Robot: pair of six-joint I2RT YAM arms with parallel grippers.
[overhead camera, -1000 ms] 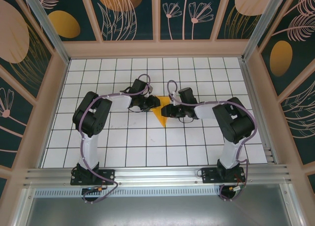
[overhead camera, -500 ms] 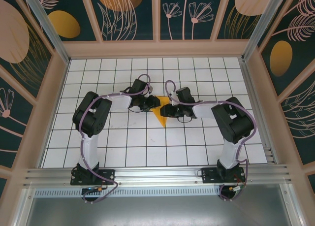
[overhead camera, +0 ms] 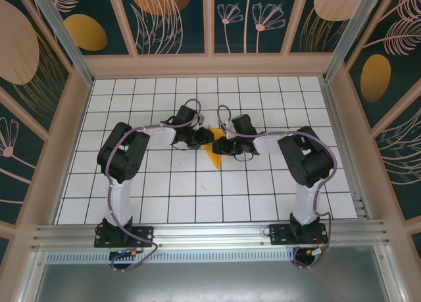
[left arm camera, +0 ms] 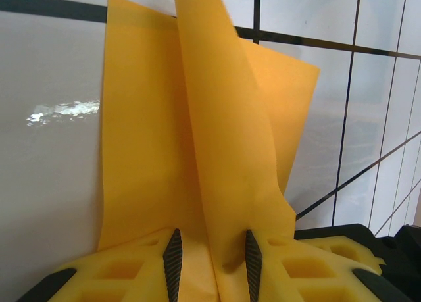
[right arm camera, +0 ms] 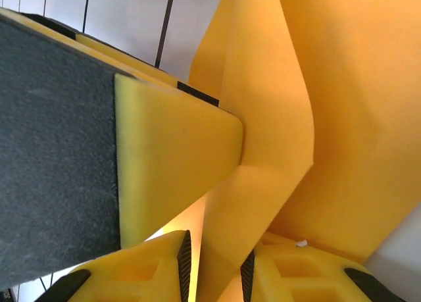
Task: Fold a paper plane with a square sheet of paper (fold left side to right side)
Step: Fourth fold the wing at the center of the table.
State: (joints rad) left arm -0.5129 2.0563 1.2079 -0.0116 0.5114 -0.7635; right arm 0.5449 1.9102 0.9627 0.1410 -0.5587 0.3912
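- Your left gripper (left arm camera: 212, 269) has its jaws a little apart. A raised flap of the sheet of paper (left arm camera: 151, 151) runs up between its dark pads (left arm camera: 173, 266). The flap lies against the pad on the right of that view and stands clear of the other.
- Your right gripper (right arm camera: 214, 272) stands much the same way, with the jaws narrowly apart and a standing fold of the paper (right arm camera: 355, 118) passing between them.
- From the right wrist you see one yellow finger (right arm camera: 177, 164) of the left gripper. Its blunt tip touches the fold just where the paper bends in a crease.
- From the left wrist, the paper shows in layers: a broad panel behind and a narrower flap in front that leans to the right. Behind them is the white table (left arm camera: 52, 151) with its black grid lines.
- From above, your two grippers sit tip to tip at the middle of the table (overhead camera: 197, 190), the left gripper (overhead camera: 205, 139) coming in from the left and the right gripper (overhead camera: 220, 146) from the right, just beside each other over the paper.
- Below them the sheet of paper (overhead camera: 212, 156) shows as an orange wedge whose sharp tip points toward the arm bases.
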